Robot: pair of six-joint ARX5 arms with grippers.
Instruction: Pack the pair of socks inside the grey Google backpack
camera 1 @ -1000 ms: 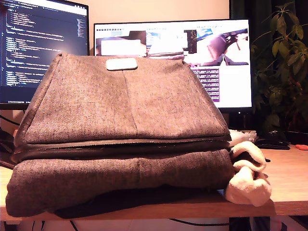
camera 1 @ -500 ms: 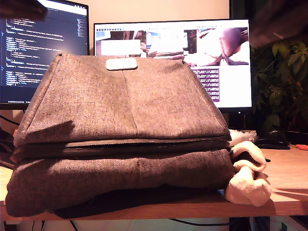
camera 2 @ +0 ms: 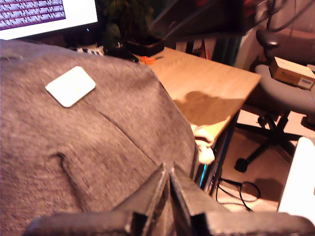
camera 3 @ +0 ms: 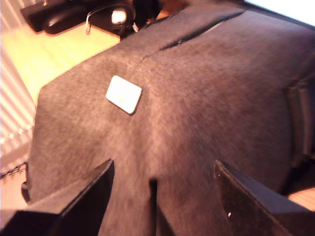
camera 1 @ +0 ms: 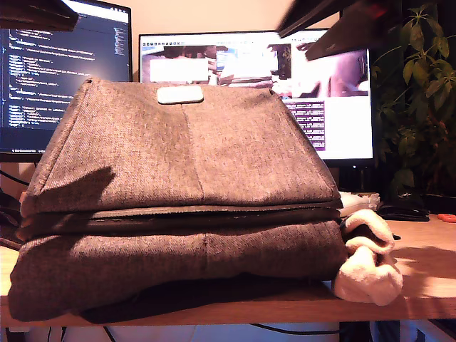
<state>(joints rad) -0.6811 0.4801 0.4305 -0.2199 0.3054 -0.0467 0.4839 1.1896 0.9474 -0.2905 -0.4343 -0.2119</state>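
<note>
backpack [camera 1: 185,192], the grey google one, filled most of the exterior view, lying flat on the wooden tabletop [camera 1: 427,278] with its white patch [camera 1: 179,94] up near the far edge. the pair of socks [camera 1: 367,256] sat on the tabletop at the exterior view's right, a cream lump pressed against the backpack's side, right at the front edge of the tabletop. from my first wrist view only a pale bit of the socks [camera 2: 204,142] peeked out past the backpack's edge [camera 2: 98,137], near the corner of the tabletop [camera 2: 216,83].

my first pincer [camera 2: 170,196] hung over the grey fabric, its two dark fingers drawn together with barely a sliver between them, nothing caught in there. my second pincer [camera 3: 162,201] was spread wide, one finger [camera 3: 83,196] on each flank, also over the backpack [camera 3: 197,98] and holding nothing; the patch [camera 3: 123,94] showed just beyond it.

two dark, blurred arm shapes crossed the top of the exterior view, one in its upper left corner [camera 1: 35,14] and one at its upper right [camera 1: 342,25], and i couldn't tell which arm was which. behind the backpack stood two lit monitors [camera 1: 342,92] and a leafy plant [camera 1: 420,92] at the exterior view's right.
</note>
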